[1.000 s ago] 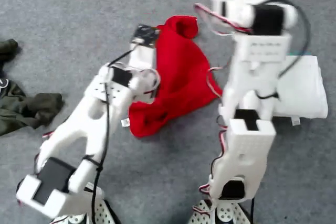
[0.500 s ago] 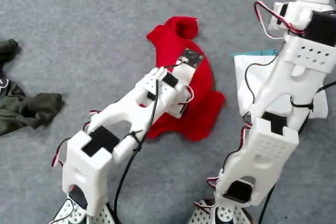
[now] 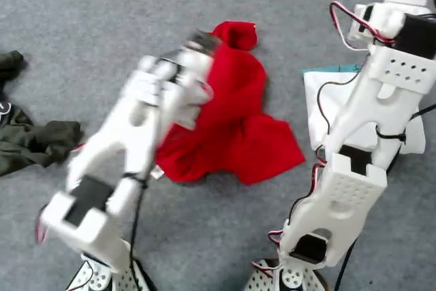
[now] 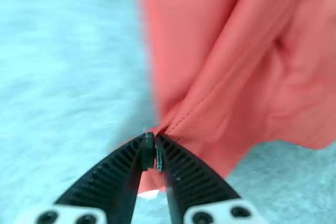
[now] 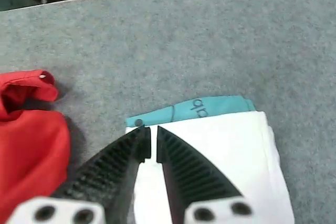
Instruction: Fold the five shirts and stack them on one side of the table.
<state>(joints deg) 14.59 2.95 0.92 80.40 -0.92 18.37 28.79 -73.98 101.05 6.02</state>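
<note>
Up close, left gripper [image 4: 153,149] pinches red shirt [image 4: 236,66]; right gripper [image 5: 149,139] closed above white shirt [image 5: 220,163].

Open table [image 3: 102,46] lies between the red shirt [image 3: 245,134] and the olive clothes [image 3: 34,141].

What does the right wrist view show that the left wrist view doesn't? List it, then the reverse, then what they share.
Right wrist view adds: the right gripper, shut and empty, over a folded white shirt lying on a teal shirt. Left wrist view adds: the left gripper, shut on a seam of the red shirt. Shared: the red shirt and the grey table.
</note>
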